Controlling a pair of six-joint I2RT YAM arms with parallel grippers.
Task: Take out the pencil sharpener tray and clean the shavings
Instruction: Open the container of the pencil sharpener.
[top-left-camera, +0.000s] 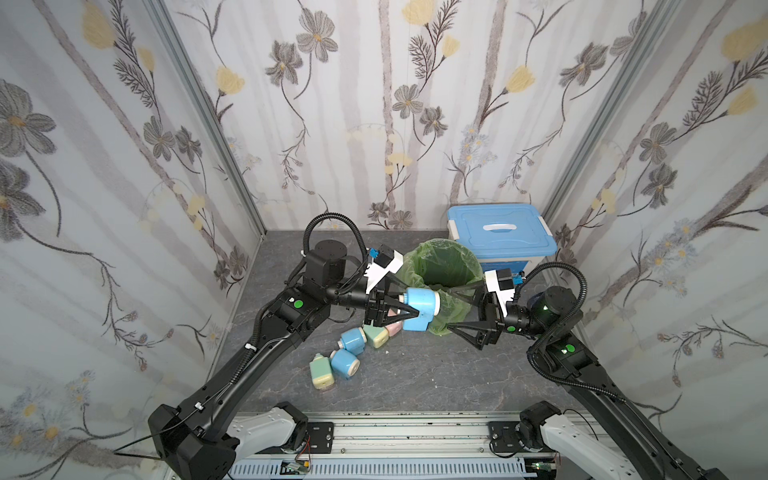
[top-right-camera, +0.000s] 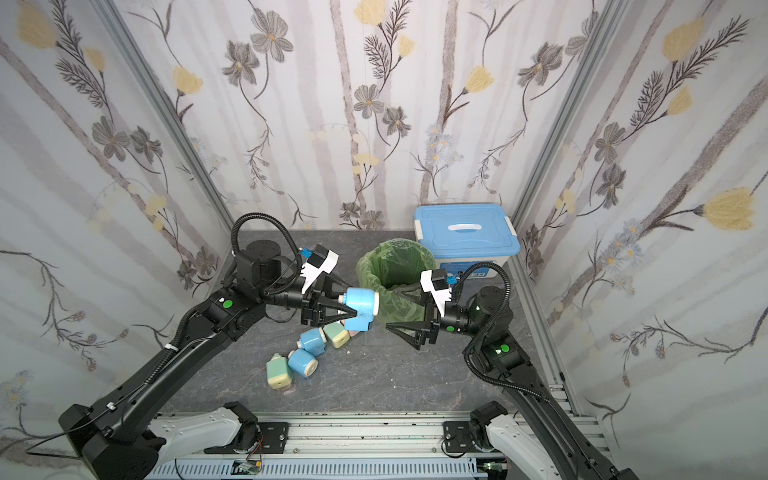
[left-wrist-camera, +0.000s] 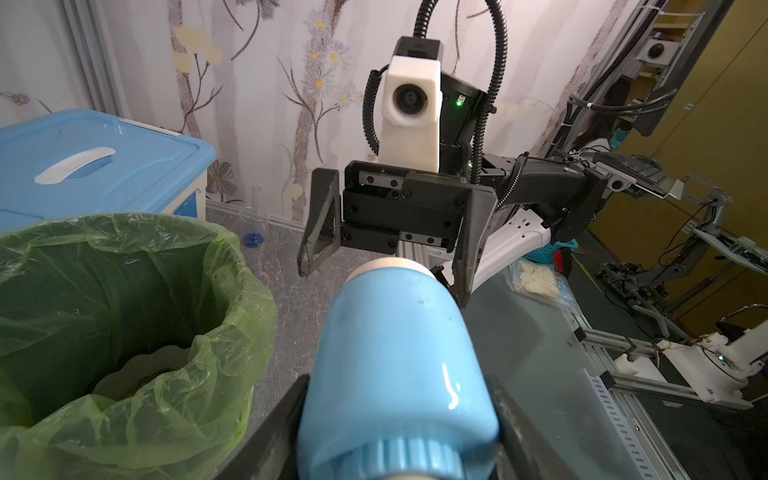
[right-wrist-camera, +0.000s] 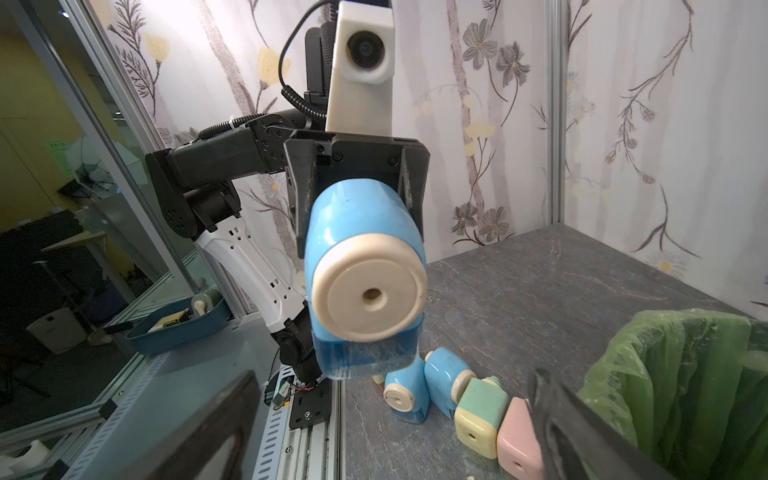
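A blue pencil sharpener (top-left-camera: 422, 307) (top-right-camera: 362, 305) with a cream front cap hangs in the air beside the bin, lying sideways. My left gripper (top-left-camera: 409, 301) (left-wrist-camera: 399, 415) is shut on its body from both sides. Its translucent blue tray (right-wrist-camera: 365, 357) sits in the underside of the sharpener, cloudy with pale specks; I cannot make out single shavings in it. My right gripper (top-left-camera: 446, 307) (right-wrist-camera: 390, 436) is open and faces the sharpener's cap end, a short gap away, with nothing between its fingers.
A bin with a green liner (top-left-camera: 415, 257) (left-wrist-camera: 124, 232) stands just behind the held sharpener. A blue-lidded storage box (top-left-camera: 498, 232) is behind the bin. Several more sharpeners, blue (top-left-camera: 353, 338), green (top-left-camera: 320, 370) and pink (right-wrist-camera: 519, 440), lie on the grey table below the left gripper.
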